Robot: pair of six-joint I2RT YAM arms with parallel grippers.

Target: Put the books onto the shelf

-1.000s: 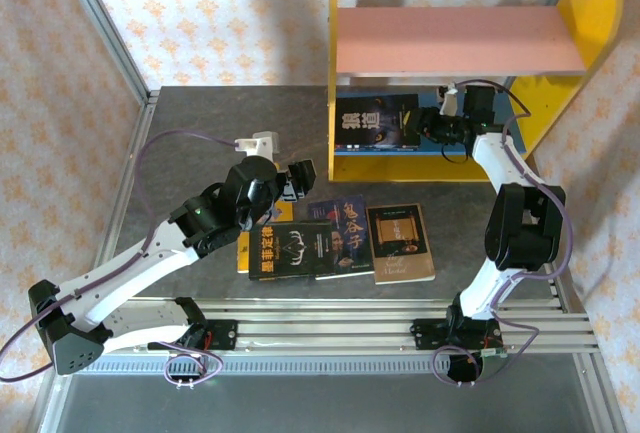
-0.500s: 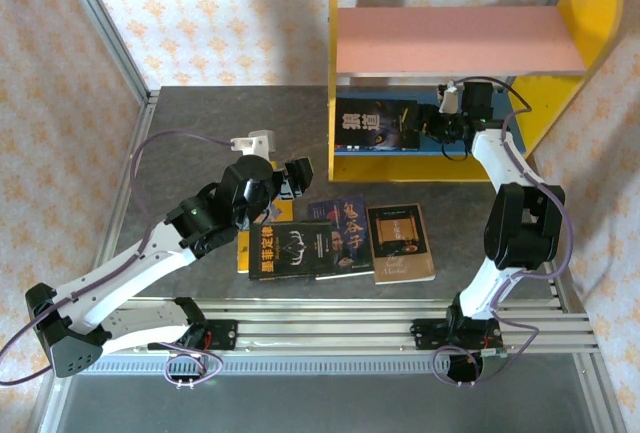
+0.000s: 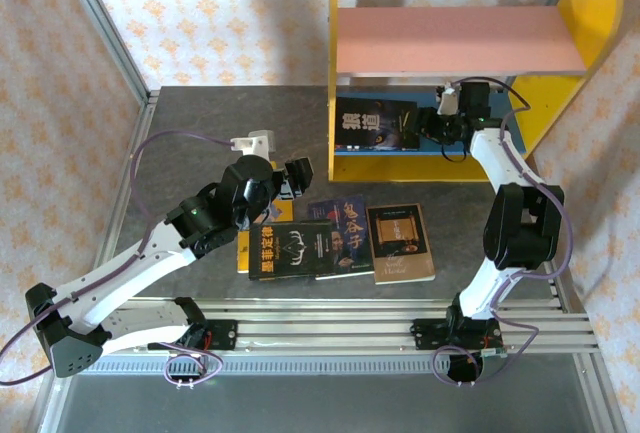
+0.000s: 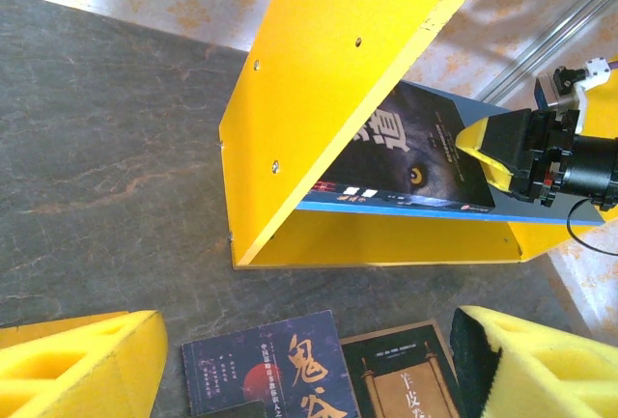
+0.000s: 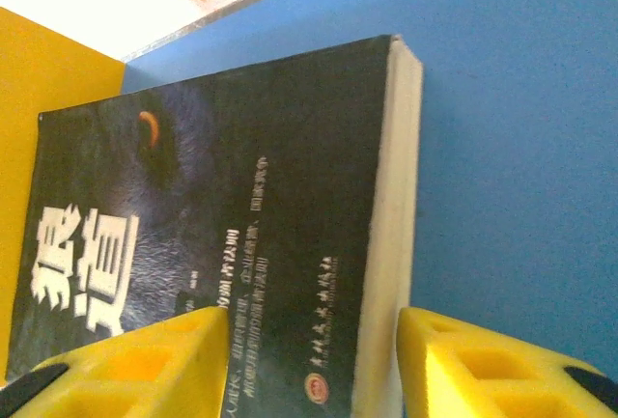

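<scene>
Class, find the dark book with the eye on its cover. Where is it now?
From above, the dark book lies flat on the blue lower board, at its left end beside the yellow side panel, the right claw at its right edge.

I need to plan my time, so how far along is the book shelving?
Done: one dark book lies flat on the blue board of the shelf. In hand: the right hand sits at that book's edge, fingers apart; the left hand hovers open above the table books. Left: the yellow book, black book, blue book and brown book lie on the table.
</scene>
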